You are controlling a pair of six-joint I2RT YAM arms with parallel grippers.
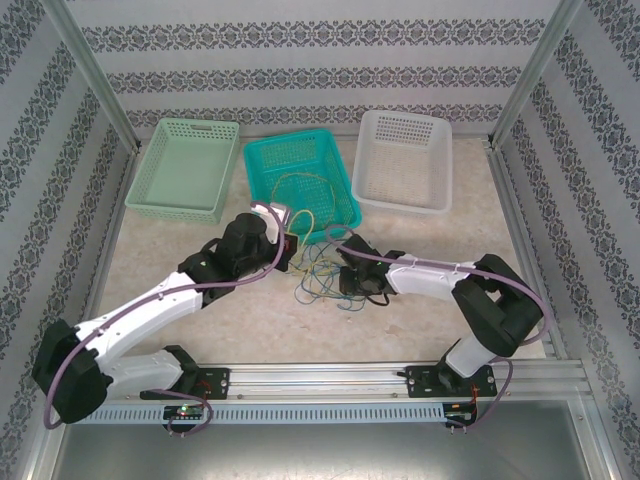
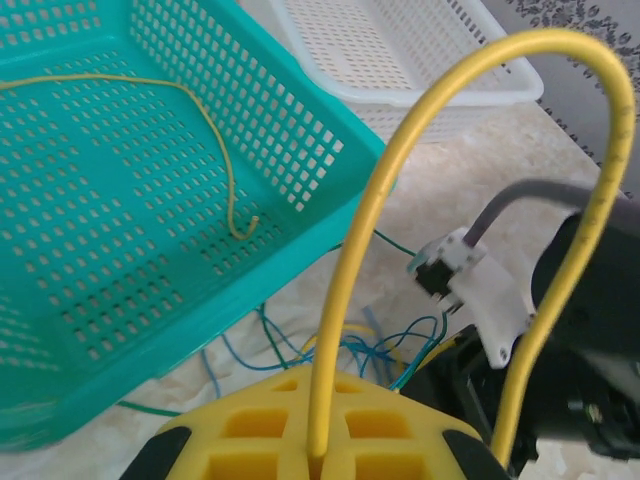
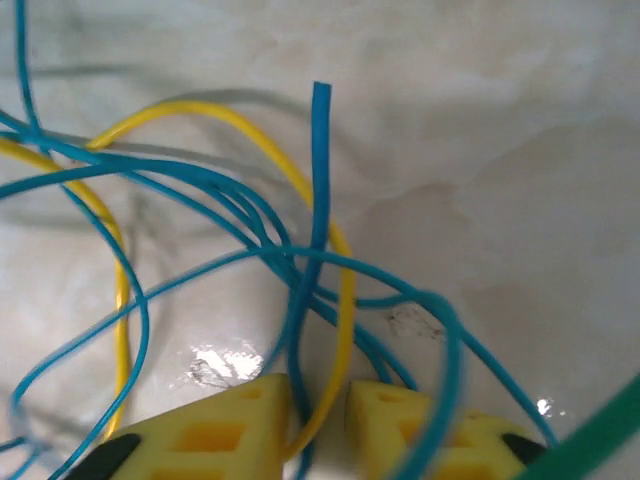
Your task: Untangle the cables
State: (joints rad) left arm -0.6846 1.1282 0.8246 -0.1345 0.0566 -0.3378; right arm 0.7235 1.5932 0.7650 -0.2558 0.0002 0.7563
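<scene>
Nearest, along the table's front edge, a silver metal rail (image 1: 330,378) carries both arm bases. From it the white-and-black left arm (image 1: 150,310) stretches diagonally toward the middle. The right arm (image 1: 430,275) bends in from the other side, so the two wrists face each other over the beige marbled tabletop (image 1: 300,330). Between them on the table lie the cables (image 1: 320,270), a loose snarl of thin blue, green and yellow wires just in front of the middle basket. The right gripper (image 3: 320,425) is down at the snarl's right edge. Its yellow ribbed pads stand a narrow slot apart, with a blue strand (image 3: 320,150) and a yellow strand (image 3: 347,310) running through that slot. Whether the pads actually nip them I cannot tell from so close a view. The left gripper (image 2: 320,450), at the snarl's left and a little farther back, has its yellow pads pressed together on a yellow cable (image 2: 552,42), which rises from the seam between them in a tall arch. Beyond it, a thin yellow wire (image 2: 230,190) lies curled on the floor of the teal perforated plastic basket (image 1: 300,150). Left of that sits a pale green basket (image 1: 185,165) and right of it a white basket (image 1: 405,160), all three in a row near the grey patterned back wall (image 1: 300,60).
</scene>
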